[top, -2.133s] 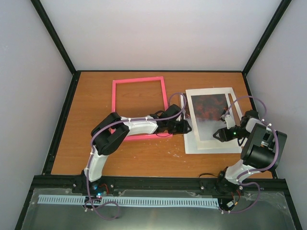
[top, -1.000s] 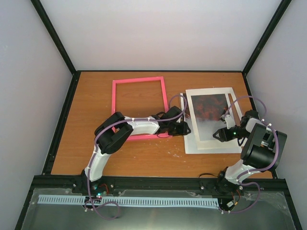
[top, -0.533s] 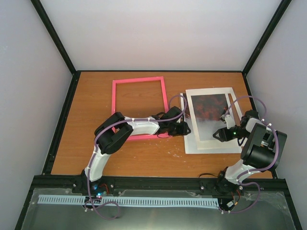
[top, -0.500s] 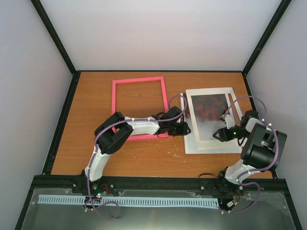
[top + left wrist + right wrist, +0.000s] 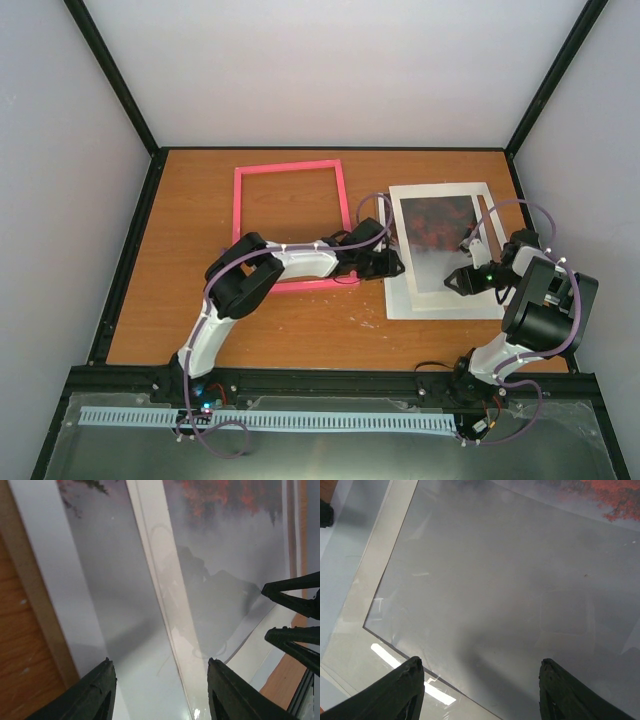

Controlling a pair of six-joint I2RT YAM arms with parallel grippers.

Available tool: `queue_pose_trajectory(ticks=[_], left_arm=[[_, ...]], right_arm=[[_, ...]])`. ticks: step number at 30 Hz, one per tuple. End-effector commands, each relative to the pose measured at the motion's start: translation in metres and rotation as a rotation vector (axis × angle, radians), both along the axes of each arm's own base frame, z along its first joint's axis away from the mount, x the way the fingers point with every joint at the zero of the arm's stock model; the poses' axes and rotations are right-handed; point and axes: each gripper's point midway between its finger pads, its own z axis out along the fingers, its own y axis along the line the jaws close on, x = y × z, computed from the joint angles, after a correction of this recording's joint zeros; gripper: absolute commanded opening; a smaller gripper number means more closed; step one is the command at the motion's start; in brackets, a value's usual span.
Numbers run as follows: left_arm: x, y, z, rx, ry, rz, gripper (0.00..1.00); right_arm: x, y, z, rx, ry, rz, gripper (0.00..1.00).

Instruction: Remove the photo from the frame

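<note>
The pink frame (image 5: 290, 166) lies flat left of centre, and bare table shows through it. The photo (image 5: 432, 232), dark red at its far end and pale grey at its near end, lies outside the frame on white sheets (image 5: 440, 306) to the right. My left gripper (image 5: 398, 266) is open at the sheets' left edge, low over the pale surface (image 5: 125, 605), holding nothing (image 5: 160, 662). My right gripper (image 5: 452, 283) hovers open over the photo's pale near end (image 5: 510, 580), its jaws empty (image 5: 480, 661). Its fingers (image 5: 290, 587) show in the left wrist view.
A cream mat strip (image 5: 165, 580) runs between the pale areas under the left gripper. Wooden tabletop (image 5: 300, 330) surrounds the sheets. Black rails and grey walls enclose the table, and the right wall stands close behind the right arm (image 5: 540, 310).
The left arm has reached slightly further right, its gripper still at the left edge of the sheets. The photo has shifted slightly right; the right arm and frame have not moved.
</note>
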Motion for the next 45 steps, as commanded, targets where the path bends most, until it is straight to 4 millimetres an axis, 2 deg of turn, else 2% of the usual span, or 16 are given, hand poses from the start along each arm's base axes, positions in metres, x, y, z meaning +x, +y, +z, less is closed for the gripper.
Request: queue_pose_trajectory(ticks=[1, 6, 8, 10, 12, 15, 18, 20, 23, 26, 30, 34, 37, 41, 45], left_arm=[[-0.002, -0.008, -0.030, 0.028, 0.025, -0.043, 0.51], [-0.002, -0.018, -0.015, -0.027, -0.005, -0.089, 0.50], [0.002, -0.019, 0.003, -0.041, -0.071, -0.111, 0.50], [0.015, -0.015, 0.028, -0.043, -0.158, -0.121, 0.50], [0.032, -0.005, 0.053, -0.039, -0.226, -0.123, 0.51], [0.066, 0.021, 0.086, -0.014, -0.319, -0.092, 0.54], [0.104, 0.054, 0.105, 0.047, -0.369, -0.035, 0.61], [0.133, 0.077, 0.108, 0.077, -0.375, 0.005, 0.62], [0.156, 0.098, 0.111, 0.112, -0.390, 0.044, 0.62], [0.172, 0.104, 0.114, 0.082, -0.432, 0.057, 0.63], [0.194, 0.084, 0.113, 0.044, -0.462, -0.005, 0.62], [0.206, 0.064, 0.087, 0.028, -0.400, -0.053, 0.59], [0.208, 0.052, 0.078, -0.036, -0.379, -0.060, 0.59], [0.224, 0.052, 0.059, -0.013, -0.345, 0.018, 0.59], [0.226, 0.050, 0.045, -0.027, -0.292, 0.063, 0.60]], right_arm=[[-0.025, 0.003, -0.025, -0.020, 0.138, -0.002, 0.62], [-0.025, 0.006, -0.020, 0.011, 0.133, 0.016, 0.62], [-0.024, 0.007, -0.009, 0.055, 0.124, 0.010, 0.62], [-0.020, 0.008, 0.013, 0.106, 0.098, 0.008, 0.62], [-0.014, 0.007, 0.035, 0.110, 0.057, 0.004, 0.62], [-0.003, 0.007, 0.068, 0.089, -0.039, 0.014, 0.64], [0.002, 0.008, 0.085, 0.047, -0.095, 0.043, 0.68], [0.005, 0.010, 0.088, 0.003, -0.120, 0.066, 0.71], [0.016, 0.013, 0.090, -0.066, -0.139, 0.093, 0.74], [0.033, 0.018, 0.093, -0.117, -0.137, 0.118, 0.74], [0.049, 0.030, 0.086, -0.162, -0.117, 0.154, 0.74], [0.063, 0.034, 0.073, -0.194, -0.078, 0.161, 0.74], [0.077, 0.027, 0.065, -0.222, -0.059, 0.126, 0.73], [0.096, 0.010, 0.059, -0.248, -0.039, 0.053, 0.74], [0.109, -0.016, 0.056, -0.276, -0.037, -0.031, 0.80]])
